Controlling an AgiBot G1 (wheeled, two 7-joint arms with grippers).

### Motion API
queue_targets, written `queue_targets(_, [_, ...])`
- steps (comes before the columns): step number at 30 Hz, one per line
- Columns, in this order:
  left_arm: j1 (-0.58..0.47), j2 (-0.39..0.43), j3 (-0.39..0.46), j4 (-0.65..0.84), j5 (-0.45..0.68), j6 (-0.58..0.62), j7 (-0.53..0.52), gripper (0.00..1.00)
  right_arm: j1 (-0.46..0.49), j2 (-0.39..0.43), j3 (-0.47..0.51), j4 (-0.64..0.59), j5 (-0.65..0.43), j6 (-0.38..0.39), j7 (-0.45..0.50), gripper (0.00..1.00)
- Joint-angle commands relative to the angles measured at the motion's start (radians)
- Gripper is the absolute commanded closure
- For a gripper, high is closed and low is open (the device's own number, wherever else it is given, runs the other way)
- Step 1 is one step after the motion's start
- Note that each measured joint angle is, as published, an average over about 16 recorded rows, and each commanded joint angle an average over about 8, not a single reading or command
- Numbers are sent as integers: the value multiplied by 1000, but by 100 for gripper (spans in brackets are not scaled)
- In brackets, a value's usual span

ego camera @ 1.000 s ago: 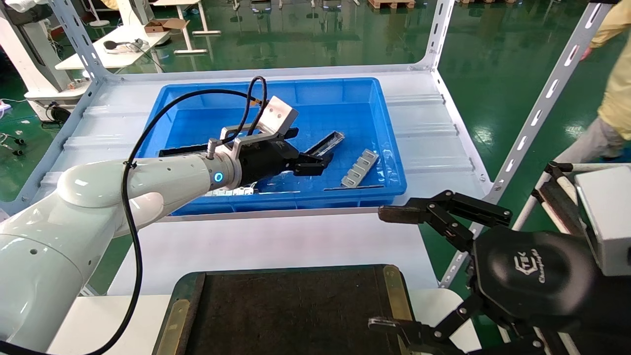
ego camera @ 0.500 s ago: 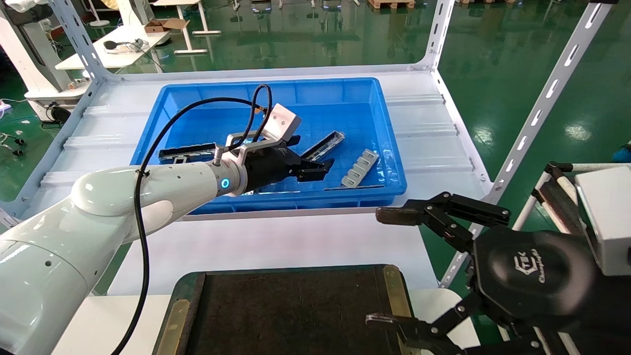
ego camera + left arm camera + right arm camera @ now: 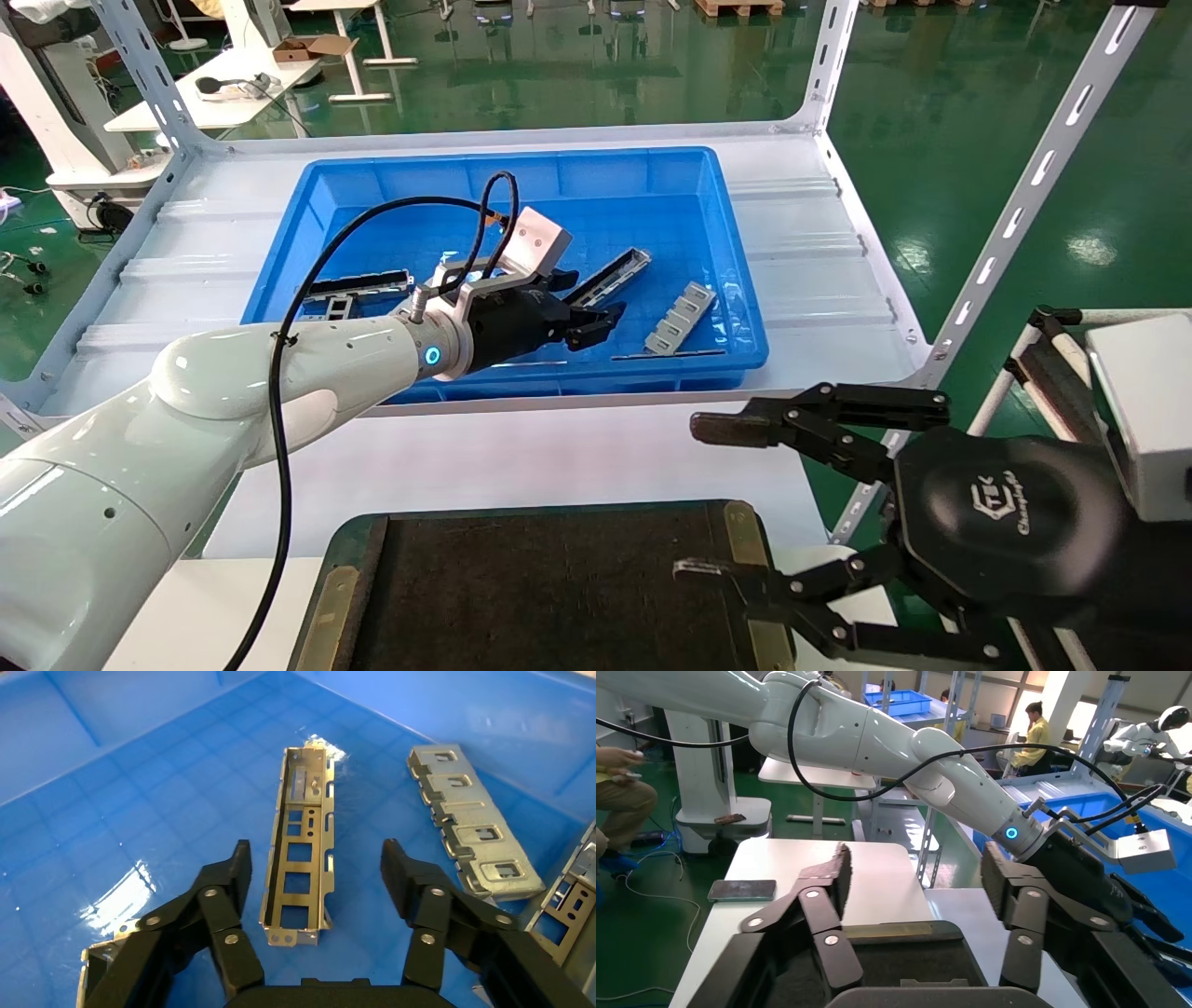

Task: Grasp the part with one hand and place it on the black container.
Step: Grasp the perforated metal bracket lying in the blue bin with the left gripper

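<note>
Here the left end effector hangs released over the blue bin, its spread fingers on either side of the part without touching it. The part lies flat on the bin floor, beside a stepped slotted plate. The right end effector hovers released by the black container on the white worktop
</note>
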Motion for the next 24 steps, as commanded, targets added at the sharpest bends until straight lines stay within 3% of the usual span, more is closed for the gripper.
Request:
queue_targets(1, [0, 0, 15, -1, -12, -6, -3, 100, 0, 0, 0, 0, 0, 0, 0, 100])
queue_targets(14, [-1, -3, 77, -5, -85, -21, 2, 100, 0, 0, 0, 0, 0, 0, 0, 100])
queue_targets(24, [-21, -12, 71, -12, -164, 1, 65, 100, 0, 0, -1, 0, 0, 0, 0, 100])
